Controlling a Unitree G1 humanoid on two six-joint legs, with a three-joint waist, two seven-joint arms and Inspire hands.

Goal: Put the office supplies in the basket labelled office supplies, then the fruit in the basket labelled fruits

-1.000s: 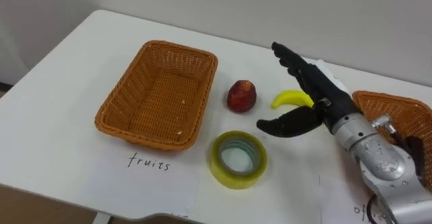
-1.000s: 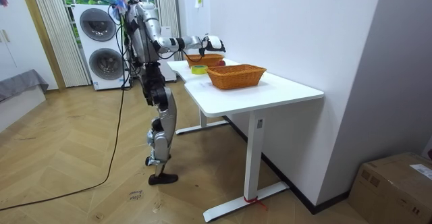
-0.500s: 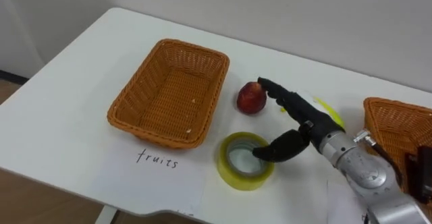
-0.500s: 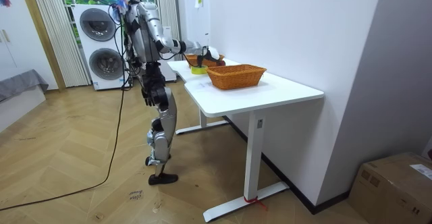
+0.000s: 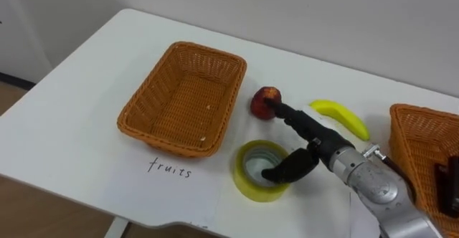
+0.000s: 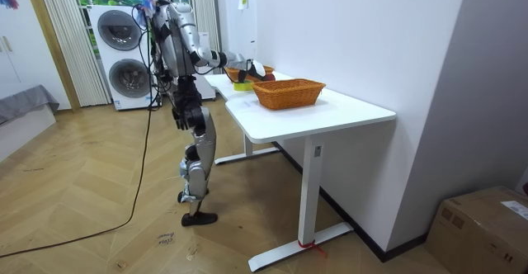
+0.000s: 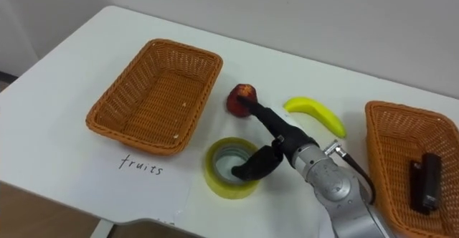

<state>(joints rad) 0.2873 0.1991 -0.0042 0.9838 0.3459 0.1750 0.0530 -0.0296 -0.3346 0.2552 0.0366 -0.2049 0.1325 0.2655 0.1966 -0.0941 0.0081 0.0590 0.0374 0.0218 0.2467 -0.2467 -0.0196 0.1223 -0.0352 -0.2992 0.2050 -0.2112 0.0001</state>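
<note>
White worktop point(image 5: 79, 137) by a pale wall, in a room with a wood floor point(image 6: 99, 183). Two washers point(image 6: 121, 47) stacked at the back, and a cardboard box point(image 6: 483, 224) at the room view's right. Robot standing at the worktop's far end in the room view, one arm out over it.

Right robot hand point(image 5: 319, 146) spread wide, holding nothing. Straight fingers point(image 5: 297, 122) with tips right at a red fruit point(image 5: 262, 103); cannot tell if touching. Thumb pointing down over the hole of a tape roll point(image 5: 247, 186).

Round fruit, red with a bit of yellow on top. Yellow-green tape roll, lying flat just under the hand. Yellow curved banana point(image 5: 343, 117), lying just behind the hand.

To the hand's left, a brown woven basket point(image 5: 183, 102), with a paper sheet point(image 5: 172, 188) with writing in front of it. To the hand's right, a second basket point(image 5: 423, 148) with a black thing point(image 7: 424, 182) inside.
</note>
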